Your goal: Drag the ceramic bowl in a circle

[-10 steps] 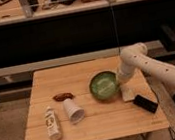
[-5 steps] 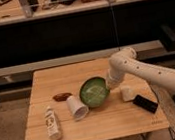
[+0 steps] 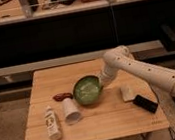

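In the single camera view, you had the bowl [image 3: 88, 90] a little behind the middle of the table [image 3: 116, 126], held tilted over the wood with its pale inside turned somewhat toward the camera. The gripper [image 3: 102, 81] was at the bowl's right rim, on the side of the table the white arm [image 3: 147, 72] reached in from, and its fingers were together, pinched on that rim as far as the view showed. So the bowl lay to the left of the gripper, toward the table's middle, and any sweep you made would have carried it about that one held edge. Being round, it had no long axis to line up, and there was only the one arm to do the job. Nothing showed inside the bowl. The paper cup [image 3: 71, 110] lay on its side just in front of the bowl, toward the table's near left. I could see nothing in it either. A small brown thing [image 3: 62, 96] lay close by the bowl's left edge. A white bottle [image 3: 51, 123] lay flat at the table's near left. A pale block [image 3: 127, 93] and a black object [image 3: 145, 103] lay on the table's right side. I judged the cup the likeliest thing to be knocked on a leftward arc.
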